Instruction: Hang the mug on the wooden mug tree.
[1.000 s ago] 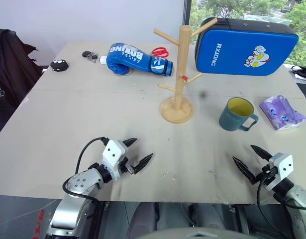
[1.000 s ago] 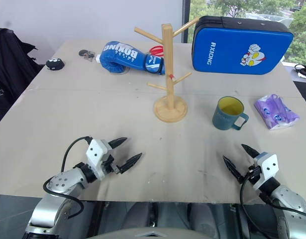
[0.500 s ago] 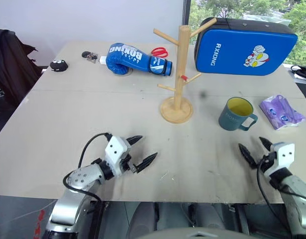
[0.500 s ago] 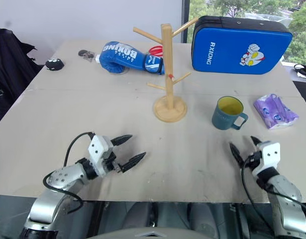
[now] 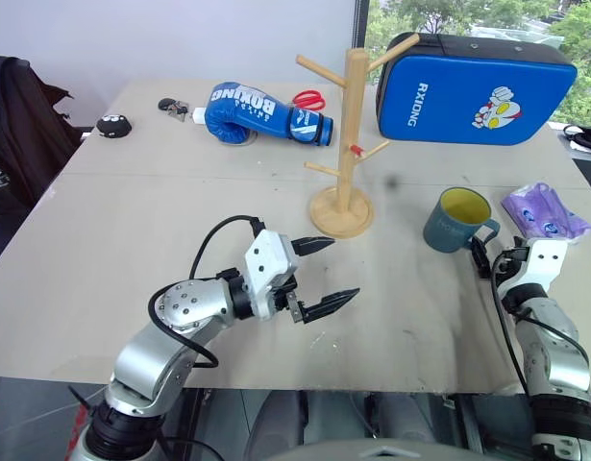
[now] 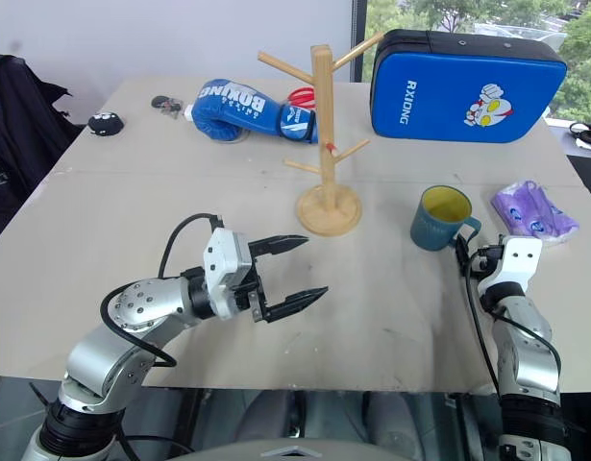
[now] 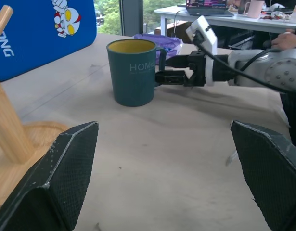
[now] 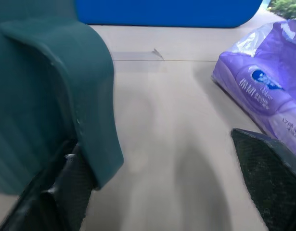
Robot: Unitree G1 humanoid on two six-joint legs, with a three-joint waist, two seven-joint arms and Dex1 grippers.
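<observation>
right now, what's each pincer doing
Left pincer: open, empty.
Right pincer: open, one finger inside the mug handle, not yet gripping.

Probably an office: desks with a laptop (image 7: pixel 209 6) beside large windows (image 5: pixel 381 19).

Soft daylight comes from the window (image 5: pixel 468 14) behind and lights the worktop (image 5: pixel 132 221) evenly. Shadows are faint. In the right wrist view the close mug (image 8: pixel 46 96) looks blurred.
</observation>
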